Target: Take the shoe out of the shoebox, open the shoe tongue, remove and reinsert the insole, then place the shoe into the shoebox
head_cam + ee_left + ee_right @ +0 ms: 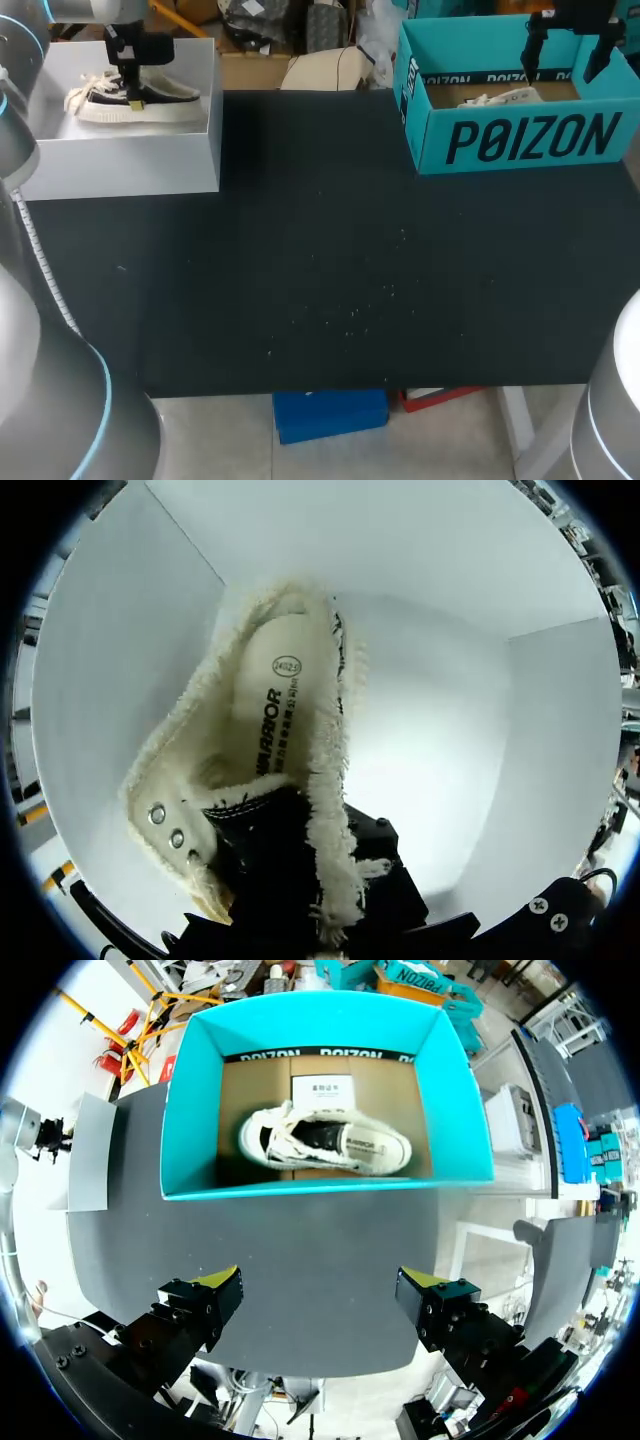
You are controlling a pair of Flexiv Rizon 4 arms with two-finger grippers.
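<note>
The dark table (320, 270) spreads under both my arms. At its far left corner stands a white box (120, 160), open at the top, and at the far right corner a teal shoebox (520, 140), also open. They are well apart. A cream shoe (135, 98) with a black tongue sits upright on its sole in the white box, toe toward the left edge. A second shoe (325, 1142), white with a dark opening, lies on the cardboard floor of the teal shoebox. My left gripper (133, 85) is down at the middle of the cream shoe, right over its opening. From my left wrist I see the black tongue against my own dark parts, and these jaws are shut. My right gripper (322, 1285) hangs above the teal shoebox with its jaws spread wide and nothing between them. The insole (270, 705) lies inside the cream shoe. A small white card (322, 1088) lies behind the second shoe.
</note>
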